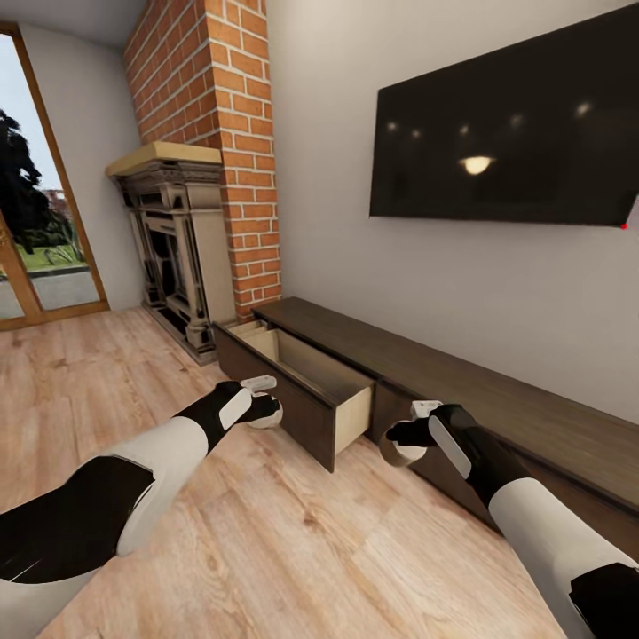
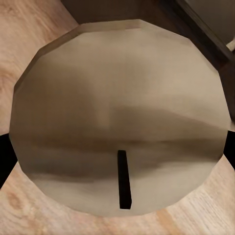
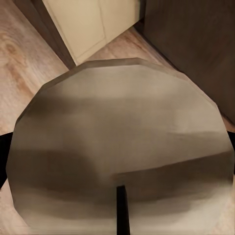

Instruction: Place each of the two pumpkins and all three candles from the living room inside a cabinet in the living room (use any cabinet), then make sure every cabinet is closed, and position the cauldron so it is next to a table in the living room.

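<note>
Two candles are in hand, one per gripper; the left gripper (image 1: pixel 263 410) holds a pale squat candle (image 1: pixel 266 415) between its fingers, held over the wood floor (image 1: pixel 266 532) just in front of the open drawer (image 1: pixel 302 382) of the cabinet (image 1: pixel 497 399); in the left wrist view that candle (image 2: pixel 122 122) sits squarely between the dark fingers (image 2: pixel 5 156), its flat top facing the camera and its black wick (image 2: pixel 124 178) pointing toward the camera, so its short axis runs along the fingers; the jaws are pinched against its sides. The right gripper (image 1: pixel 401 444) carries the second candle (image 1: pixel 399 451) close to the closed drawer front beside the open one; in the right wrist view this candle (image 3: pixel 122 147) also lies between the fingers, top and wick (image 3: pixel 121 208) turned to the camera, jaws clamped on it. One drawer stands pulled out, its pale interior showing nothing inside where it can be seen. One fireplace (image 1: pixel 173 248) and one wall television (image 1: pixel 515 133) stand behind.
</note>
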